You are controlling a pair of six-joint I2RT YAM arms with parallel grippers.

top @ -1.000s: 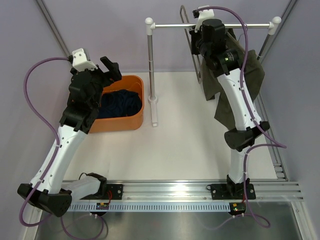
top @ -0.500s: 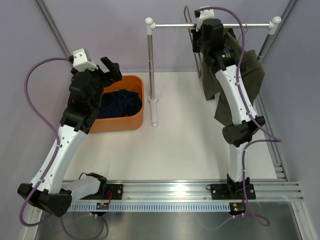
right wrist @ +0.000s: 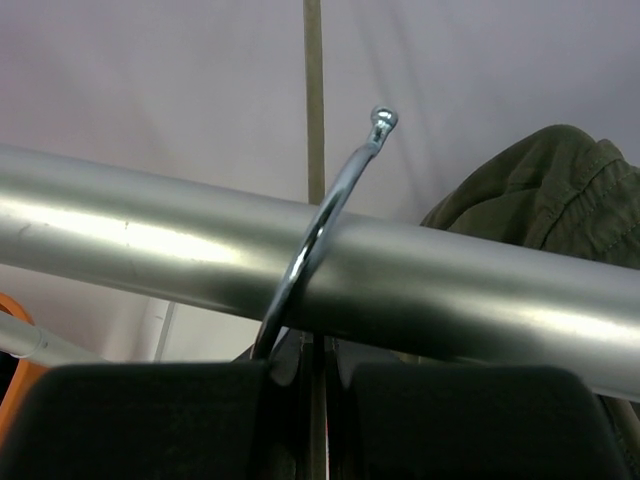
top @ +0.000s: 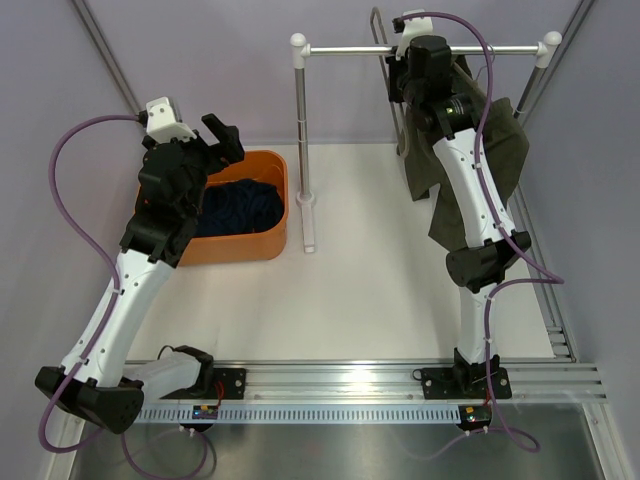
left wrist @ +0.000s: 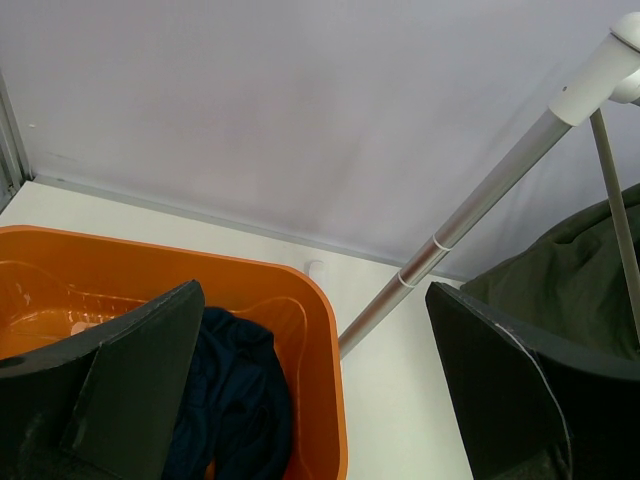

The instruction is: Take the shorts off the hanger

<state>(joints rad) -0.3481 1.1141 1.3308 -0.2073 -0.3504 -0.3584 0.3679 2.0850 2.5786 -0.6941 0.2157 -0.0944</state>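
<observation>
One olive pair of shorts (right wrist: 540, 190) just beside right pincer (right wrist: 318, 400)

orange bin (top: 235, 247): on white table (top: 370, 280) | metal rack (top: 300, 120): upright, beside bin

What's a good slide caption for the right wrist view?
Right end effector shut on the silver wire hanger hook looped over the shiny metal rail, olive green fabric shorts bunched alongside.

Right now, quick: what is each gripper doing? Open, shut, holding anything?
Left gripper: open, holding nothing, by the orange bin.
Right gripper: shut on the hanger, just under the rail.
</observation>
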